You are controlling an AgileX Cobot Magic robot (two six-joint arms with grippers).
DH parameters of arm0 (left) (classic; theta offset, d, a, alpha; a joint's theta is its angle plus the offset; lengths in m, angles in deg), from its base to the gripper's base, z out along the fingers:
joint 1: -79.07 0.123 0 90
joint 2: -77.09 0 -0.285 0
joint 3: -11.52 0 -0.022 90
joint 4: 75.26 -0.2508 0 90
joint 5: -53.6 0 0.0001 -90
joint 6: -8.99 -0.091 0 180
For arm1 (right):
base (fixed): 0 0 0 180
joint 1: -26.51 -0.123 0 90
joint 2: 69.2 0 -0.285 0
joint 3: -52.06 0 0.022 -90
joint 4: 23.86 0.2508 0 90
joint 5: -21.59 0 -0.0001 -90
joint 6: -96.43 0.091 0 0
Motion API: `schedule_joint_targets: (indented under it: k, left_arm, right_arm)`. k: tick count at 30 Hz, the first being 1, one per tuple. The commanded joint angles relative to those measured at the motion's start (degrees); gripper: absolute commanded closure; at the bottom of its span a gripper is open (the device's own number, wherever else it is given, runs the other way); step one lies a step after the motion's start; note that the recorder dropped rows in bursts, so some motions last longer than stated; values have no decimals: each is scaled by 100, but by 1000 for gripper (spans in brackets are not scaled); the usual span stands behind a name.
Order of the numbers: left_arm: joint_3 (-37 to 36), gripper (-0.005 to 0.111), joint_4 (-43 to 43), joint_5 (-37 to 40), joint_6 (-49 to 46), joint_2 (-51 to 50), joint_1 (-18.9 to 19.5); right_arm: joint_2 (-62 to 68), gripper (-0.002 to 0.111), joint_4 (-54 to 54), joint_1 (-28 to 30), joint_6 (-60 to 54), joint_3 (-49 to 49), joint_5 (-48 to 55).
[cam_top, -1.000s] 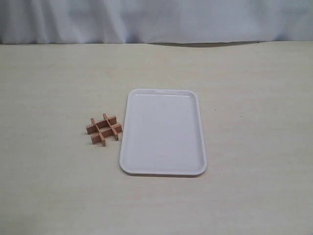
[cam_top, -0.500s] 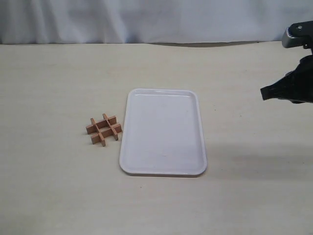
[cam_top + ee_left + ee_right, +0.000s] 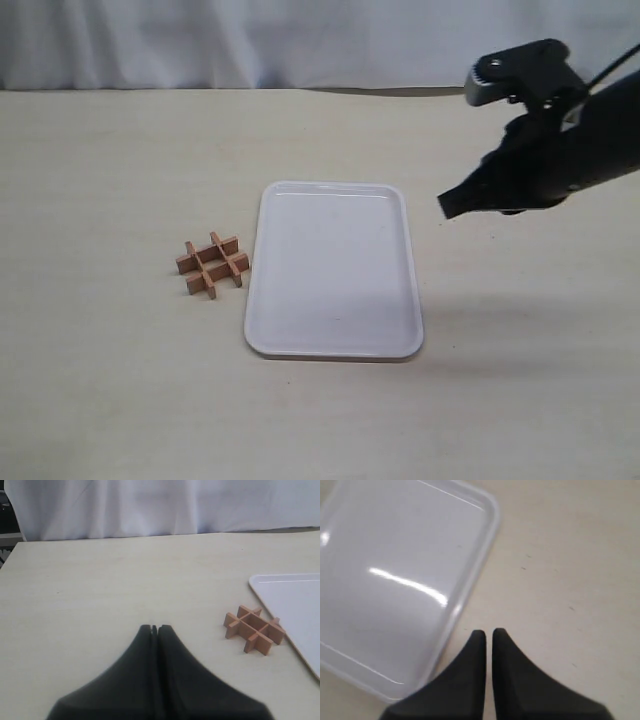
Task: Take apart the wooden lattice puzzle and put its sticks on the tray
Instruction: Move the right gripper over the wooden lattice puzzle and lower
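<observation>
The small reddish-brown wooden lattice puzzle (image 3: pixel 213 265) is lying flat on the pale beige table (image 3: pixel 120 380), just beside the left long edge of the white glossy rectangular plastic tray (image 3: pixel 335 300) and not touching it. Its four notched sticks (image 3: pixel 257 645) are sitting interlocked in a hash shape. The black right pincer (image 3: pixel 448 205) is hovering above the table near the far right corner of the tray. In the right wrist view its two fingers are standing almost together, with only a thin slit between them, gripping nothing. The black left pincer (image 3: pixel 154 628) is pressing its tips together on nothing, with the puzzle well away from it, ahead and to the right.
</observation>
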Motion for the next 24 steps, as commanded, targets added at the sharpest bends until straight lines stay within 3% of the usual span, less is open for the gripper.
schedule_joint_targets:
  k: [1, 10, 17, 24]
  left_arm:
    - [-10, 107, -13, -48, 6, 5, 2]
    - [-10, 107, -13, -48, 6, 5, 2]
    - [-10, 107, -13, -48, 6, 5, 2]
    - [-10, 107, -13, -48, 6, 5, 2]
  right_arm:
    - [316, 104, 23, -964, 166, -285, -18]
    - [2015, 104, 89, -2796, 240, -1687, 190]
    - [3118, 102, -78, -3071, 378, -2968, 1051]
    - [3475, 69, -1262, -3071, 1538, -3325, 919]
